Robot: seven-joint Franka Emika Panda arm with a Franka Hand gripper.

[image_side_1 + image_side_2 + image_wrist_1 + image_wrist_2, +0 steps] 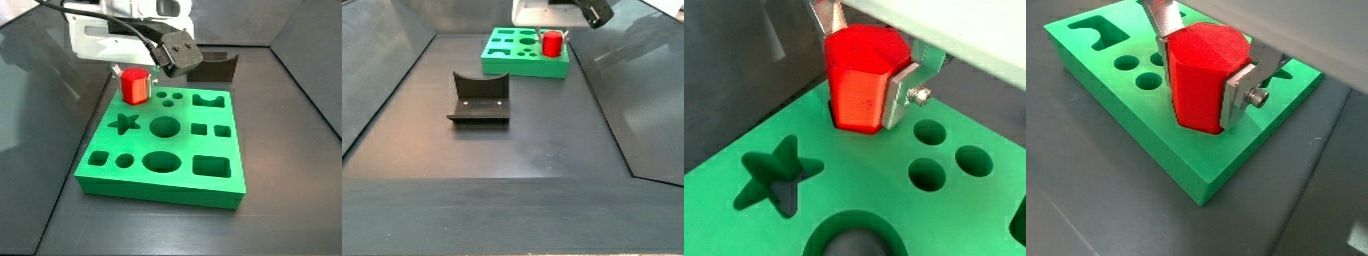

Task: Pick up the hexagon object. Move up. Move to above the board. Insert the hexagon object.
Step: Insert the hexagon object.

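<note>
Jaws of the gripper (1204, 62) are clamped on one red hexagon object (1204, 82), seated in a corner hole of one green board (214, 185), with one fixture (478, 98) well apart.

No text, label, brand, number or sign can be read in any view. The hand (1204, 68), closed on the hexagon object (1203, 78) at a corner of the board (1186, 165), carries no legible marking on its silver finger plates. In both side views the white housing (118, 38) above the hand shows no readable print, and the fixture (477, 98) and the green slab are plain.
</note>
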